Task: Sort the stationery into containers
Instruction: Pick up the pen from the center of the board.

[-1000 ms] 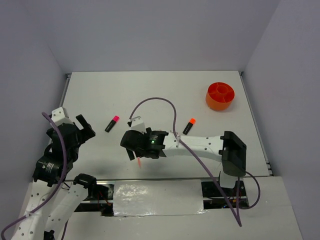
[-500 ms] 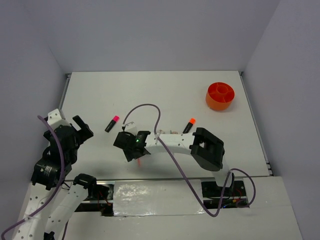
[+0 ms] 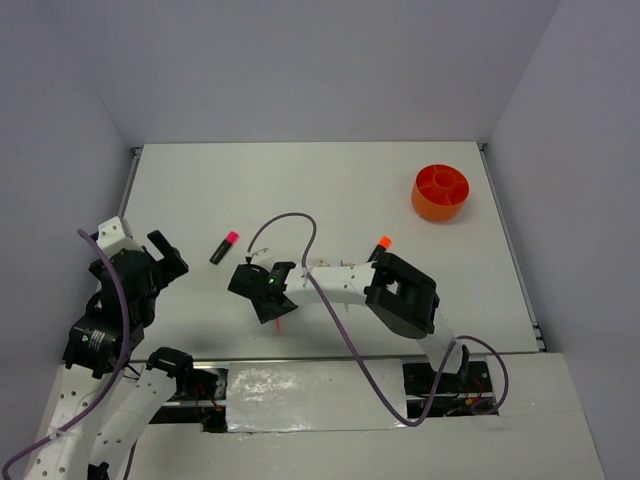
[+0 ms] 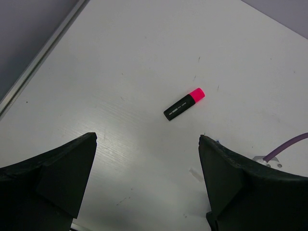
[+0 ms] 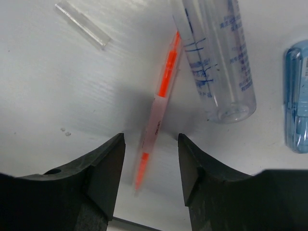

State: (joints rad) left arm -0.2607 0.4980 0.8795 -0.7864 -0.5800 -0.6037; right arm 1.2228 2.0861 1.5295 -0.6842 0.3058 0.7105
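- From above, two arms are mounted at the near edge of a white table (image 3: pixel 300 180). The orange tub (image 3: pixel 430 208) stands at the far right, well apart from every loose item. I can make out nothing in its compartments, so the sorting looks barely begun.
- The right gripper (image 3: pixel 268 297) is low over the table, front and centre. Its jaws stand partly apart around the thin orange pen (image 5: pixel 161 110). A gap shows on each side, so nothing is gripped yet.
- The left gripper (image 3: pixel 165 258) hangs at the left, spread wide and holding nothing.
- Left to sort in the overhead view are the pink-capped highlighter (image 3: pixel 224 247), lying between the two grippers, and the orange-capped highlighter (image 3: pixel 378 250), beside the right arm.
- The right wrist camera shows things the overhead view does not:
  - a clear tube (image 5: pixel 221 62) with blue markings, just beside the pen's far end
  - a blue clip (image 5: pixel 298 96) at the right edge
  - a small clear strip (image 5: pixel 83 24) at upper left
- The left wrist camera shows only the pink-capped highlighter, lying alone ahead of that gripper's open fingers.
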